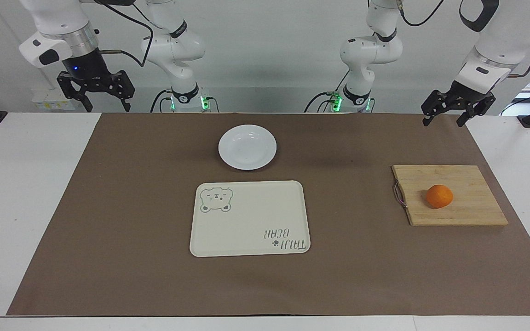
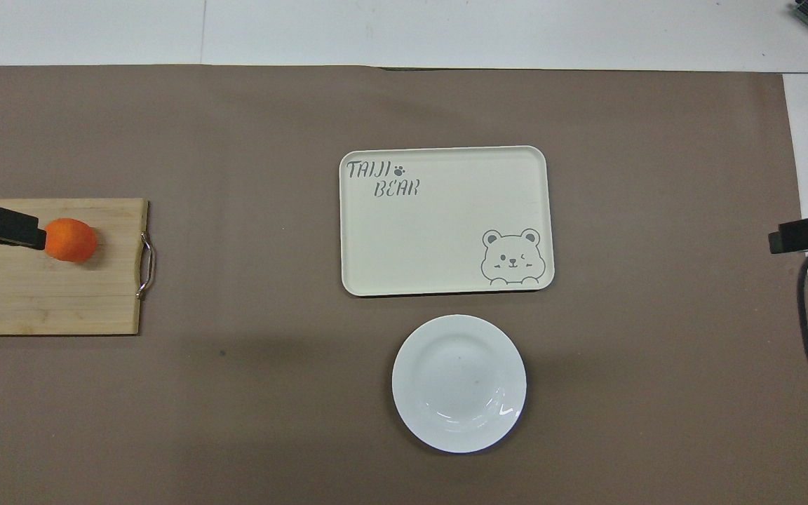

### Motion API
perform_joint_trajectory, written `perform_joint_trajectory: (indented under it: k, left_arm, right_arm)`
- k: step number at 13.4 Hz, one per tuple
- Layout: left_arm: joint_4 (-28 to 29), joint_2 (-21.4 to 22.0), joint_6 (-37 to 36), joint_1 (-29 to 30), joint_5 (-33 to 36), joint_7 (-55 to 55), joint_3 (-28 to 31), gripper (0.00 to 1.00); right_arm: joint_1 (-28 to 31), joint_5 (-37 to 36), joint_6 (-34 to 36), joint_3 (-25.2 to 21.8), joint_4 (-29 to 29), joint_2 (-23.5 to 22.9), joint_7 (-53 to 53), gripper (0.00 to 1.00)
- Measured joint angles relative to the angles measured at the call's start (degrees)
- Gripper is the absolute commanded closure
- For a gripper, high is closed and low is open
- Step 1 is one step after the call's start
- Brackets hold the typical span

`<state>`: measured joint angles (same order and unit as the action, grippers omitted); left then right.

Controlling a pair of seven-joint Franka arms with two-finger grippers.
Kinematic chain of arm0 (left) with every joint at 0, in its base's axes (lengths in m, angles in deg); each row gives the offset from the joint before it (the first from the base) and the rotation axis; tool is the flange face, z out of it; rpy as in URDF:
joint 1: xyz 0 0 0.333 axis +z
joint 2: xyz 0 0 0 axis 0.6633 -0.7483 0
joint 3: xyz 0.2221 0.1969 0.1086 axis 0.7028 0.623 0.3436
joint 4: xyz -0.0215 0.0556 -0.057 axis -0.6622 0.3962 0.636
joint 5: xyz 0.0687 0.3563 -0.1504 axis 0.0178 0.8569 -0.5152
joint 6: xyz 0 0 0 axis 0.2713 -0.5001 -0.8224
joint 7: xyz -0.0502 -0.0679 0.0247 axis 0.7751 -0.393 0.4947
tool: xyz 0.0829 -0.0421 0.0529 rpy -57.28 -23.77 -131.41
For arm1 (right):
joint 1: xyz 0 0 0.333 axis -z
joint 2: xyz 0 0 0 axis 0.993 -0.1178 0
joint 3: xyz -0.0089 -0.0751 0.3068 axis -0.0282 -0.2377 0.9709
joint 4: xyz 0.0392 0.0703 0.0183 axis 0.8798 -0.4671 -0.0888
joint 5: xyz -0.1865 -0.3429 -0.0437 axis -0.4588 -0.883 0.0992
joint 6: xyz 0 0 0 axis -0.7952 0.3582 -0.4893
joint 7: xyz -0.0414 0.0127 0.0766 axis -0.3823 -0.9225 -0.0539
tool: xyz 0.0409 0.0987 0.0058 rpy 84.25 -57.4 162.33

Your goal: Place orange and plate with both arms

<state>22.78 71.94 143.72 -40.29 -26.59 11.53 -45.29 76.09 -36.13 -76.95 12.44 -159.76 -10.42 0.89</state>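
Observation:
The orange (image 1: 439,196) (image 2: 71,240) lies on a wooden cutting board (image 1: 467,181) (image 2: 39,301) toward the left arm's end of the table. The white plate (image 1: 247,146) (image 2: 459,382) sits on the brown mat, nearer to the robots than the cream bear tray (image 1: 250,217) (image 2: 446,219). My left gripper (image 1: 446,117) hangs open and empty, raised over the cutting board's end of the mat; its tip (image 2: 1,226) shows in the overhead view. My right gripper (image 1: 106,102) hangs open and empty, raised at the right arm's end; its tip (image 2: 807,232) shows too.
A brown mat (image 1: 131,207) covers most of the white table. The cutting board has a metal handle (image 1: 399,194) on its side toward the tray. A black cable (image 2: 807,322) hangs by the right gripper.

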Motion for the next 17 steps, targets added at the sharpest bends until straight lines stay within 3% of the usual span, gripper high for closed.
perform_joint_trajectory:
  k: [11,17]
  left_arm:
    - [0.4,0.0,-0.1,0.0,0.0,0.3,0.0,0.00]
    - [4.3,-0.1,3.4,3.4,0.0,5.1,0.4,0.00]
  right_arm:
    - [0.0,0.0,0.0,0.0,0.0,0.0,0.0,0.00]
    - [0.0,0.0,0.0,0.0,0.0,0.0,0.0,0.00]
